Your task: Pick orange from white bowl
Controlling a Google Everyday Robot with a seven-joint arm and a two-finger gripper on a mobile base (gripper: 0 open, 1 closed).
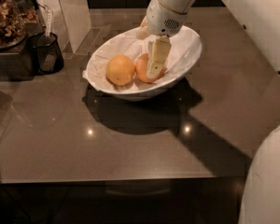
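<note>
The white bowl [186, 48], lined with crumpled white paper, stands on the dark table and holds two fruits. The orange [143, 68], deeper and reddish, lies right of centre in the bowl. A paler yellow-orange fruit [120, 70] lies touching it on its left. My gripper [153, 69] reaches down into the bowl from above and sits right on the orange, covering its right half. The orange rests on the paper in the bowl.
A black mesh cup [45, 52] and a container of dried bits [7, 17] stand at the far left. A white upright panel [72, 13] is to the left of the bowl, toward the back. My white robot body [266, 181] fills the lower right.
</note>
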